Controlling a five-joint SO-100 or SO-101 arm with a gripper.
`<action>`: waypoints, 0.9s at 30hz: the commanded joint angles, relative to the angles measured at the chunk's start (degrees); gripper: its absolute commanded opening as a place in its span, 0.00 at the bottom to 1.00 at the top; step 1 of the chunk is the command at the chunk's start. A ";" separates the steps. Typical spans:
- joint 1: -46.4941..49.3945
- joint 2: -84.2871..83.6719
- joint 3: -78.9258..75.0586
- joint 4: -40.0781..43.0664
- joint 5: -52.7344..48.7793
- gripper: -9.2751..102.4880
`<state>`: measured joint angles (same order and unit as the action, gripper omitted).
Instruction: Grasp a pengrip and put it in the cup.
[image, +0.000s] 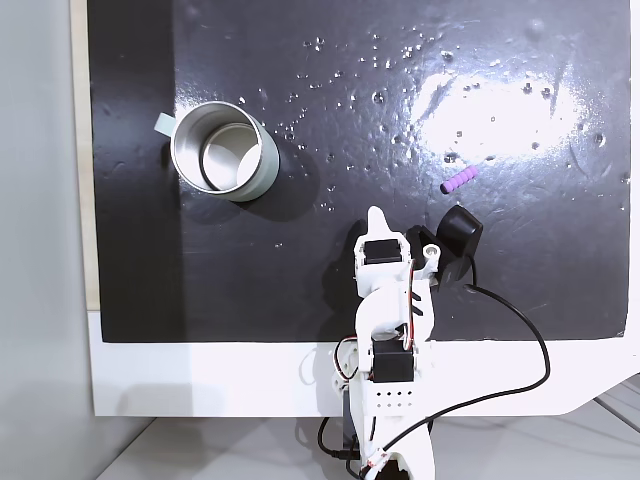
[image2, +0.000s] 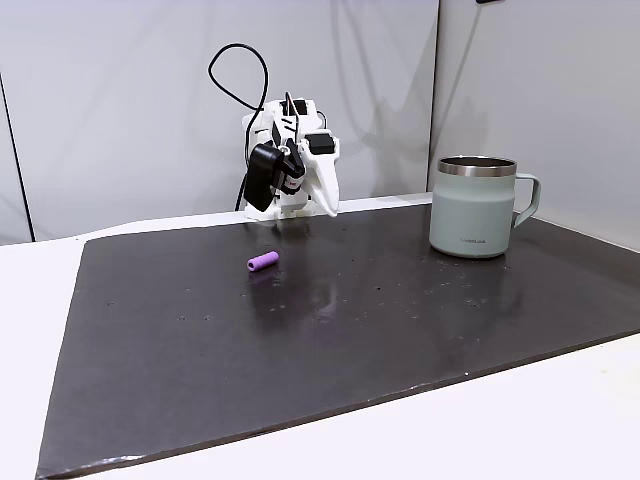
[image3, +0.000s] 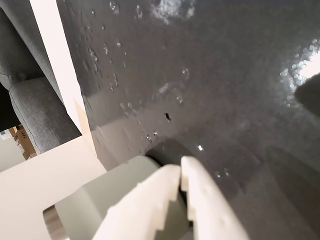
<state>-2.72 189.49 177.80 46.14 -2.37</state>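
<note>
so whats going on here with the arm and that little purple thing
The arm is folded back near the mat's edge, and its gripper looks shut and empty in the wrist view. The pengrip lies loose on the mat, apart from the arm, and nothing touches it. The cup stands upright well off to the other side in both fixed views. No grasp has been made yet.

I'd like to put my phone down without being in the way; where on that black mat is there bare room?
The wide stretch between the cup and the pengrip is bare, as is the mat's whole near half in a fixed view. It is crowded only at the arm's edge, around the gripper.
</note>
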 joint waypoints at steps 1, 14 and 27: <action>-1.23 0.53 -0.18 -1.85 -1.05 0.08; -1.23 0.53 -0.18 -1.85 -1.14 0.08; -0.70 -5.62 -18.72 10.46 -6.50 0.08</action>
<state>-3.52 187.91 167.61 55.28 -7.65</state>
